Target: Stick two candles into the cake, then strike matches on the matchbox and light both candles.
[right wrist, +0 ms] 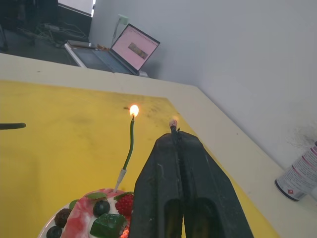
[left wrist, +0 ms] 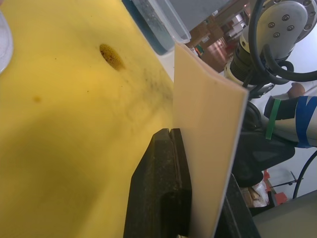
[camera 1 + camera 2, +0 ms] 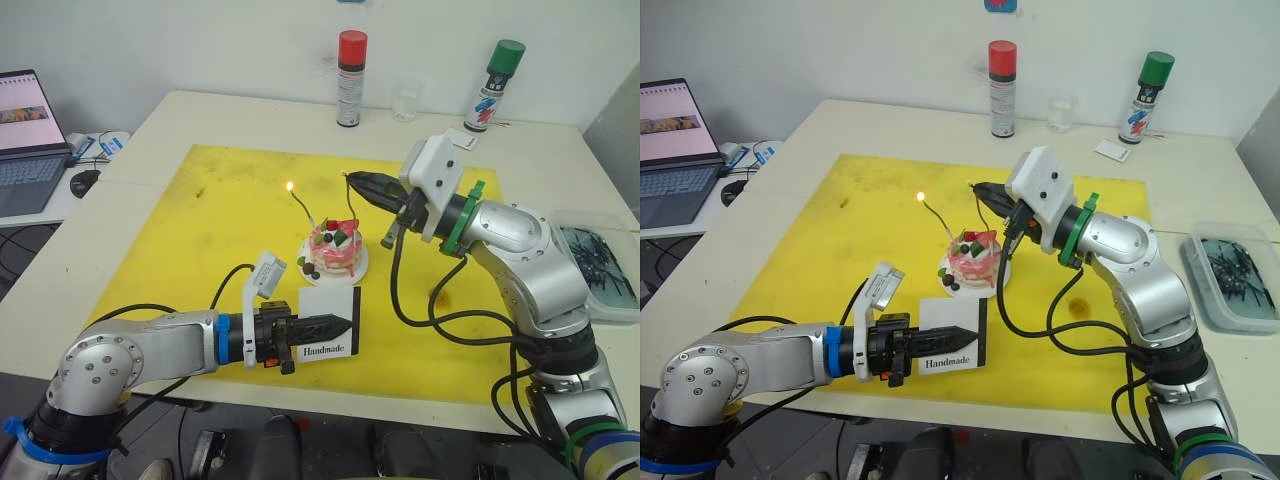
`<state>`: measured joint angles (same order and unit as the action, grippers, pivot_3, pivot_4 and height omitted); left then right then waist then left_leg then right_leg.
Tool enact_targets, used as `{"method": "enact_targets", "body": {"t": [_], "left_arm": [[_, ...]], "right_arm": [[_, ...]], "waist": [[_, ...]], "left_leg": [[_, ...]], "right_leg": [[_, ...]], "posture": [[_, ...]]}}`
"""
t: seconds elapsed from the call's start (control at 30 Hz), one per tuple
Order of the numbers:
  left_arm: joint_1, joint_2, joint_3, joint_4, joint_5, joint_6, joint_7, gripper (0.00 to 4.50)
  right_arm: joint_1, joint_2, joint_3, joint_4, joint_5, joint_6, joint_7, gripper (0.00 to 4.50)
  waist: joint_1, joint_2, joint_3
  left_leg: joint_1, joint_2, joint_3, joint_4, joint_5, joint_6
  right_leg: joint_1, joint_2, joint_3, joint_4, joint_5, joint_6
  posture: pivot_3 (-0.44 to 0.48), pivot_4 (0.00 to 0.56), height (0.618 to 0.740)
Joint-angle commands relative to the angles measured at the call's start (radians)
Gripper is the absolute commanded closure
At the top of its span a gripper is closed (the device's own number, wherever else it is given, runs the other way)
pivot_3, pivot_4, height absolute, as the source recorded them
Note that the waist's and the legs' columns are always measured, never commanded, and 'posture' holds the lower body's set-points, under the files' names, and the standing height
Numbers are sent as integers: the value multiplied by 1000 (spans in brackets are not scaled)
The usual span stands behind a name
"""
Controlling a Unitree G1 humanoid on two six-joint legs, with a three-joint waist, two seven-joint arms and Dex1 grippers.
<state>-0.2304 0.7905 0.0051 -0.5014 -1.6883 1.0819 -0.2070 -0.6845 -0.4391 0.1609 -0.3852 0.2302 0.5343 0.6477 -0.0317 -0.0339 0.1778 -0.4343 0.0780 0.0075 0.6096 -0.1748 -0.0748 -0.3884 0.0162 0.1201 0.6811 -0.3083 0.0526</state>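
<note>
The cake (image 3: pixel 335 250) sits on its small white plate (image 3: pixel 361 265) in the middle of the yellow mat. A green candle (image 1: pixel 130 148) stands in the cake's left side, and a flame (image 1: pixel 133 110) burns at its tip. My right gripper (image 3: pixel 350 180) hovers just above and behind the cake. It is shut on a match (image 1: pixel 173 127) whose tip shows a small glow, at the tip of a second candle. In front of the cake, my left gripper (image 3: pixel 345 326) is shut on the matchbox (image 3: pixel 330 325), holding it upright with "Handmade" facing me. The matchbox (image 2: pixel 213 148) stands between the black fingers (image 2: pixel 158 188).
The yellow mat (image 3: pixel 220 230) covers the white table. A red-capped can (image 3: pixel 351 78), a clear cup (image 3: pixel 404 100), a green-capped can (image 3: pixel 494 85) and a white card (image 3: pixel 467 142) line the far edge. A clear tray (image 3: pixel 598 265) sits right. A laptop (image 3: pixel 25 140) sits left.
</note>
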Motion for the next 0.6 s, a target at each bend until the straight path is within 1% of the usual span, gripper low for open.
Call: {"method": "enact_targets", "body": {"t": [0.03, 0.6], "left_arm": [[-16, 3, 2, -18, -20, -15, -3, 4500], [-4, 4, 4, -25, -29, -18, -1, 4500]], "right_arm": [[-16, -1, -13, -2, -7, -29, -3, 4459], [-15, -3, -19, -9, -8, -24, 1, 4459]], "waist": [[0, 0, 0], [0, 0, 0]], "left_leg": [[0, 0, 0, 0, 0, 0], [0, 0, 0, 0, 0, 0]], "right_leg": [[0, 0, 0, 0, 0, 0], [0, 0, 0, 0, 0, 0]], "posture": [[0, 150, 740], [0, 150, 740]]}}
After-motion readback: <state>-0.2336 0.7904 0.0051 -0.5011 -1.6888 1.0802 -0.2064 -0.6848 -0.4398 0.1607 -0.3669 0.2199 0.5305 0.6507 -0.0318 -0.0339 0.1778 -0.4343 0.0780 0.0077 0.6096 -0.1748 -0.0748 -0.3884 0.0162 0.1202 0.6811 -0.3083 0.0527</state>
